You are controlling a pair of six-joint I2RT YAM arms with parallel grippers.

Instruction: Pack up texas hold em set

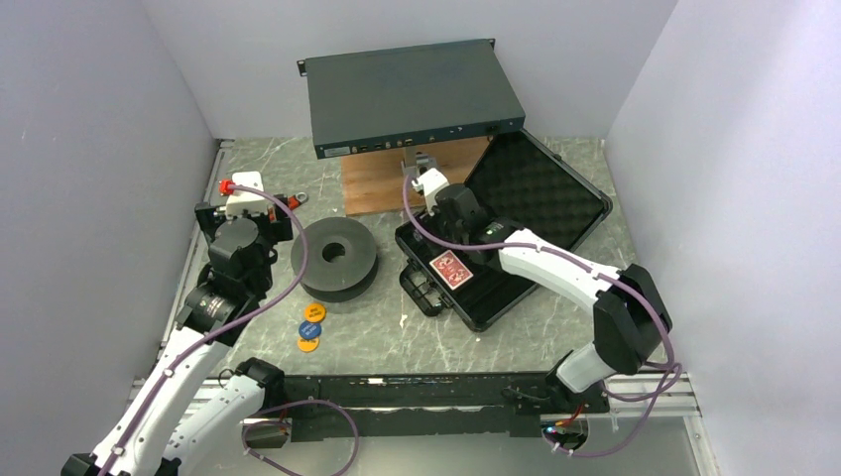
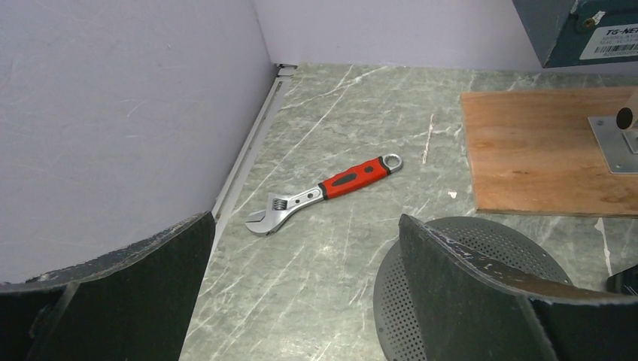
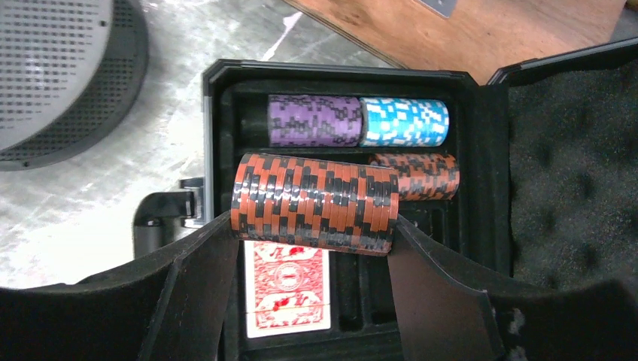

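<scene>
The black case (image 1: 592, 202) lies open at centre right, its foam lid (image 3: 572, 173) tipped back. Its tray (image 3: 218, 83) holds a purple chip stack (image 3: 314, 120), a teal stack (image 3: 404, 122), a short brown stack (image 3: 425, 174) and the red-backed card deck (image 3: 287, 293). My right gripper (image 3: 314, 222) is shut on a long brown-and-black chip stack (image 3: 314, 201), held sideways just above the tray. Orange (image 1: 314, 311), blue (image 1: 309, 329) and yellow (image 1: 308, 344) discs lie on the table. My left gripper (image 2: 302, 226) is open and empty.
A dark grey spool (image 1: 334, 258) sits between the arms, to the right of my left gripper. A red-handled wrench (image 2: 331, 188) lies ahead of it by the left wall. A teal-grey metal box (image 1: 412, 94) and a wooden board (image 1: 377, 188) are at the back.
</scene>
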